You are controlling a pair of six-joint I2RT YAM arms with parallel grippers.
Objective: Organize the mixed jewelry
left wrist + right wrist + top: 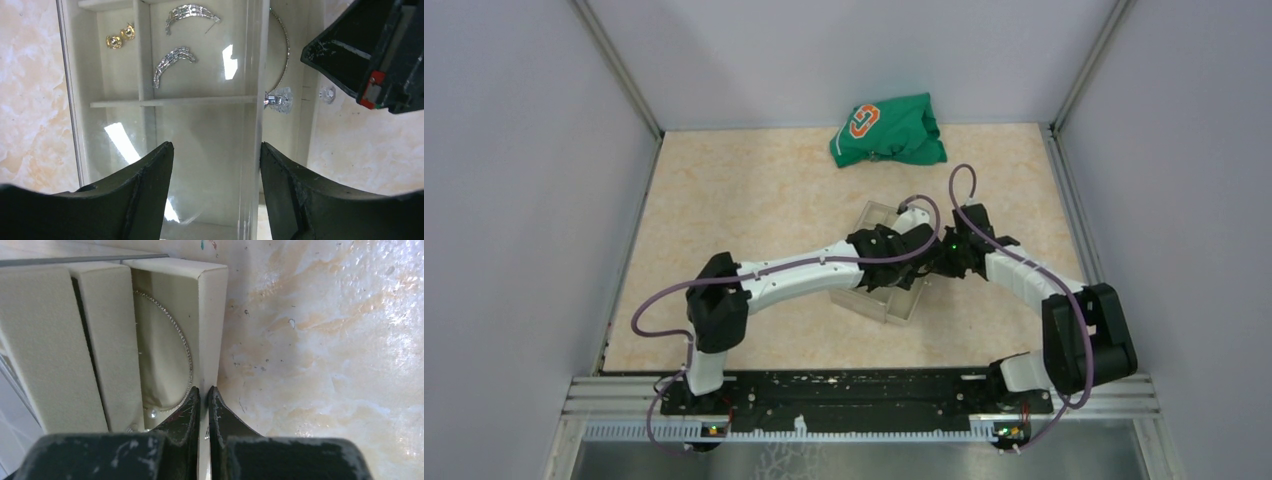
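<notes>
One orange-logo cloth, left jaws open, right jaws pinching box wall

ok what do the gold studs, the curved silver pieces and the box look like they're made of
The gold studs: probably polished gold-toned metal, warm yellow with glints. The curved silver pieces: likely silvery metal set with small clear stones, given the segmented sparkle. The box: apparently clear glossy plastic at the outer wall, which mirrors light; its dividers look matte cream, material unclear.
</notes>
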